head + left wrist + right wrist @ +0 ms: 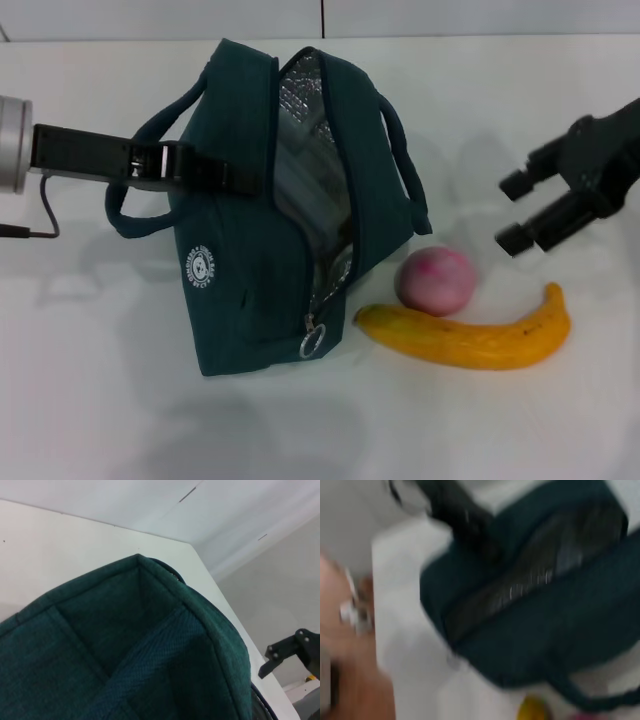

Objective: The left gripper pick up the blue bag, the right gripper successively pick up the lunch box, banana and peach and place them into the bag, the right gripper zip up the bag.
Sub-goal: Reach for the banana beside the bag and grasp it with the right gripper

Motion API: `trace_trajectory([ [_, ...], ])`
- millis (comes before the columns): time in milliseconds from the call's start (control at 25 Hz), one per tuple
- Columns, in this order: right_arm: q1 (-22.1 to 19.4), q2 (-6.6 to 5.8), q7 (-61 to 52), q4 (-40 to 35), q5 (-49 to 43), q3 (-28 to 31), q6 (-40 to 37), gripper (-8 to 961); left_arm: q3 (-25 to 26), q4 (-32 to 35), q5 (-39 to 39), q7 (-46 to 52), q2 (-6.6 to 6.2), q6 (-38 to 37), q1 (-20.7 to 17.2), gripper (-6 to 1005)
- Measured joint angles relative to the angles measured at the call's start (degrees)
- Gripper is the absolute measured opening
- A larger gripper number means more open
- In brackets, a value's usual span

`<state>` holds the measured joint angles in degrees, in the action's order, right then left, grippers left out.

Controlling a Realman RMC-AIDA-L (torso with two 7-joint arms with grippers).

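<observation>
The blue bag [250,260] stands tilted in the middle of the table, its zip open and the foil lining showing. My left gripper [205,170] reaches in from the left and is shut on the bag's upper side by a handle. A clear box shape inside the mouth looks like the lunch box [300,180]. The pink peach [435,281] and the banana [470,338] lie on the table just right of the bag. My right gripper [512,212] hovers open and empty above and to the right of them. Bag fabric [125,650] covers the lower left of the left wrist view.
The white table [100,400] reaches to a back wall seam. A thin black cable [45,215] hangs by the left arm. The right wrist view is blurred and shows the open bag [530,595], a yellow bit of banana [535,707] and the left arm [460,515].
</observation>
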<state>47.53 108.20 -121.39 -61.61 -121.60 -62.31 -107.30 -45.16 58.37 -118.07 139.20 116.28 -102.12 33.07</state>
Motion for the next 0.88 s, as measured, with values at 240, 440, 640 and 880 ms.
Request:
trace_trajectory([
  [240,5.23,5.0,-3.86,-7.48,-17.95,-7.36,-4.65,831,-0.01,-0.06,0.04,0.01,0.25,0.0,0.0,37],
  [440,6.59,7.64,-5.39,-7.35,-23.0,-14.16,-3.8,829,-0.01,-0.1,0.04,0.1,0.45,-0.01,-0.05,36],
  [640,5.73,7.89,-6.88,-6.51,-22.29,-22.53,0.88,816,-0.01,-0.1,0.04,0.39,0.54,0.0,-0.15,36],
  [880,5.94,7.96,-7.37,-2.51,-18.58,-25.51,4.95,791,-0.01,-0.87,0.04,0.26,0.68,0.39,0.05,36],
])
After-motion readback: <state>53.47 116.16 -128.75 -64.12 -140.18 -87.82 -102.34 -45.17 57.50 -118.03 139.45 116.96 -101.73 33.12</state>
